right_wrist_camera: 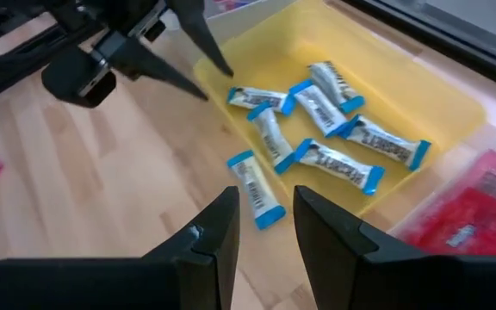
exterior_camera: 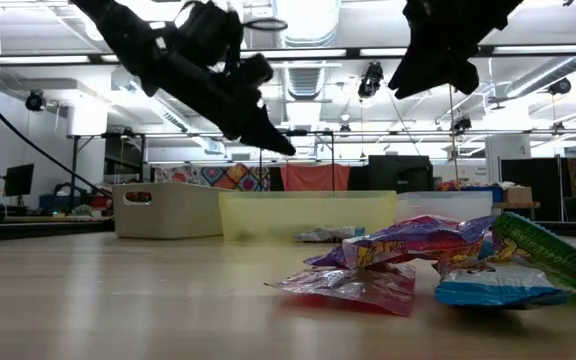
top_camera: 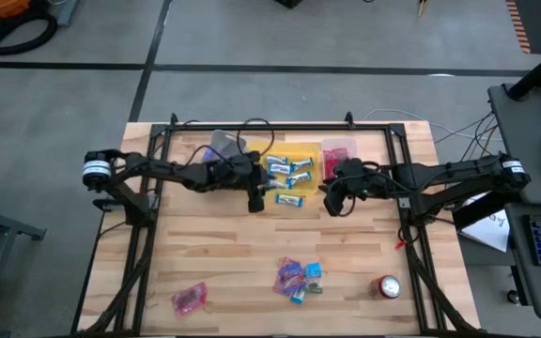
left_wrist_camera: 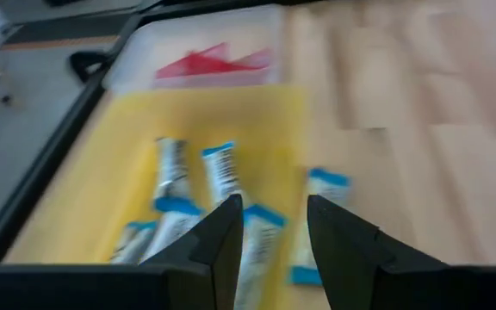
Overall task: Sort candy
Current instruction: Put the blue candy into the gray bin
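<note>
Both grippers hang open and empty above the table's middle. My left gripper (top_camera: 255, 201) (left_wrist_camera: 274, 226) hovers at the near edge of the yellow tray (top_camera: 310, 149), which holds several blue-and-white candies (top_camera: 287, 170) (right_wrist_camera: 334, 129). One more blue-and-white candy (top_camera: 290, 199) (right_wrist_camera: 255, 191) (left_wrist_camera: 315, 226) lies flat on the wood just outside the tray, between the two grippers. My right gripper (top_camera: 331, 204) (right_wrist_camera: 263, 217) hovers to that candy's right. A mixed pile of candy (top_camera: 299, 276) (exterior_camera: 418, 262) lies near the table's near edge, and a pink piece (top_camera: 188, 299) lies to its left.
A clear tray holding red candy (top_camera: 338, 150) (right_wrist_camera: 472, 207) sits to the right of the yellow one, and a grey-purple tray (top_camera: 224, 143) to its left. A round red and silver can (top_camera: 389, 286) stands near the near right corner. Black frame rails (top_camera: 158, 178) border the table.
</note>
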Controlling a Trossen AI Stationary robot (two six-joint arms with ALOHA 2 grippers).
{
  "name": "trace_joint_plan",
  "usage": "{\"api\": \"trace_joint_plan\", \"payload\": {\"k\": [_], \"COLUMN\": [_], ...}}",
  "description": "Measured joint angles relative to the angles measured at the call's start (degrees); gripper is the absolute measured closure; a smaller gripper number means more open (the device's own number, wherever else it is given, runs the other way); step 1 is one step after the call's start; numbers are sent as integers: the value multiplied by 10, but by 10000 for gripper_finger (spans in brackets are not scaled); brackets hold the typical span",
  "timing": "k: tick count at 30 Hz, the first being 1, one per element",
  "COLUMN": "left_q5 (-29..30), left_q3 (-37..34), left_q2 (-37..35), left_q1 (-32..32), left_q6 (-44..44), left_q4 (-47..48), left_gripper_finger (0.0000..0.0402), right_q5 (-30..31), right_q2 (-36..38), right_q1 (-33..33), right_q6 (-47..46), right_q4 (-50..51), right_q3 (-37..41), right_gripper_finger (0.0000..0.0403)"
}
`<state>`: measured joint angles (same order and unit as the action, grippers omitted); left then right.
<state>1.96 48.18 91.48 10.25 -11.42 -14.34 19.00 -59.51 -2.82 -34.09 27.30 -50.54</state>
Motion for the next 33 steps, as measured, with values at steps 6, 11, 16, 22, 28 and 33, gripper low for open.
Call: {"api": "trace_joint_plan", "payload": {"k": [6, 11, 16, 22, 28, 33], "left_q5": [-1, -1, -15, -12, -10, -10], "left_q3": [0, 0, 0, 0, 0, 0], "left_q2": [-16, -32, -34, -34, -35, -35], "left_q1": [-62, -116, -174, -224, -252, -266], "left_q6": [0, -8, -15, 11, 65, 110], "left_q4": [9, 18, 26, 35, 45, 53], "left_gripper_finger": [290, 290, 290, 290, 290, 290], "right_q5": [-20, -30, -55, -72, -75, -81], "right_q2": [-25, -70, -115, -171, -234, -292], "right_q1": [-44, -79, -110, -157, -205, -227], "right_q6": [1, 1, 5, 41, 112, 118], "right_q4": [-32, -36, -36, -39, -39, -34], "right_q3": [0, 0, -16, -50, -94, -137], "right_gripper_finger": [298, 298, 298, 298, 298, 281]}}
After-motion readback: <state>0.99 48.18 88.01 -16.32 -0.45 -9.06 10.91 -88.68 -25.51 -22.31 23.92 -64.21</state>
